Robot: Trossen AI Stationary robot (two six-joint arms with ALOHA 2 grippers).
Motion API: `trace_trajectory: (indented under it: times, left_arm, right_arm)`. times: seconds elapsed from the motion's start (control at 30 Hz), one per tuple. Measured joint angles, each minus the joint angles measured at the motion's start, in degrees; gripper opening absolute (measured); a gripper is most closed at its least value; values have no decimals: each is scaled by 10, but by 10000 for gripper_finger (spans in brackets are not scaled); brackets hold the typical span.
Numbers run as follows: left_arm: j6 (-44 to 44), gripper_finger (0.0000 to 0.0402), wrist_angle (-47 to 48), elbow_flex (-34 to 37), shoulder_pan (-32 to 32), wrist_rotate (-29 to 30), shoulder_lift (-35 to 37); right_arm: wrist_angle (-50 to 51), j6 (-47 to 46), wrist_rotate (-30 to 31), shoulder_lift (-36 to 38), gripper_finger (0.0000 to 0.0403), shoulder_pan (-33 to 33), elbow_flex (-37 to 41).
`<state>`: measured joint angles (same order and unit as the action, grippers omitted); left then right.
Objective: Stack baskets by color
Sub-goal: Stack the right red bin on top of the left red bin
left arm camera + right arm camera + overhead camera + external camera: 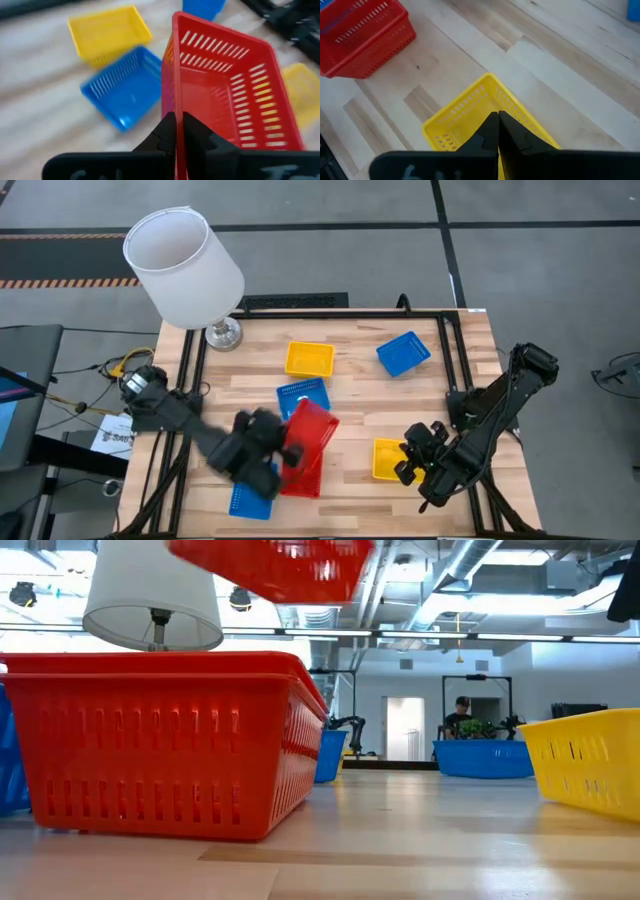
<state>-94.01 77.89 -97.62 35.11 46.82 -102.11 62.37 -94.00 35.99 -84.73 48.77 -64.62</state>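
A: Where the lamp (185,265) with its big white shade stands at the desk's (455,375) far left corner, does anything crowd the baskets?

B: Only the two dark arms, reaching in over the front half. A person (462,710) shows in the room behind.

A: How many baskets are in view?

B: Eight: three red, three blue, two yellow. All are shallow, rectangular and slotted.

A: Where are the red ones?

B: The left pincer (178,131) is closed tight on one wall of the lifted red basket (312,427), holding it tilted above the desk. The two lower red baskets rest nested on the desk just beneath it.

A: And the others?

B: A blue basket (404,352) lies far right, a second blue basket (303,395) lies mid-desk beside the lifted red one, and a third blue basket (250,501) lies at the front edge. The far yellow basket (309,359) lies behind the second blue. The right pincer (498,125) is shut, empty, above the near yellow basket (386,460), front right.
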Motion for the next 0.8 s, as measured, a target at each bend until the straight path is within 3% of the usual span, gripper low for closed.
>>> trace_trajectory:
  times: [0.33,0.5,0.8]
  left_arm:
    - [-264,0,19,0,116,57,-32]
    - [-312,0,26,0,124,29,-76]
    - [-367,0,28,0,123,30,-124]
  right_arm:
    - [0,1,1,0,21,0,0]
    - [0,0,1,0,21,0,0]
    - [0,0,1,0,21,0,0]
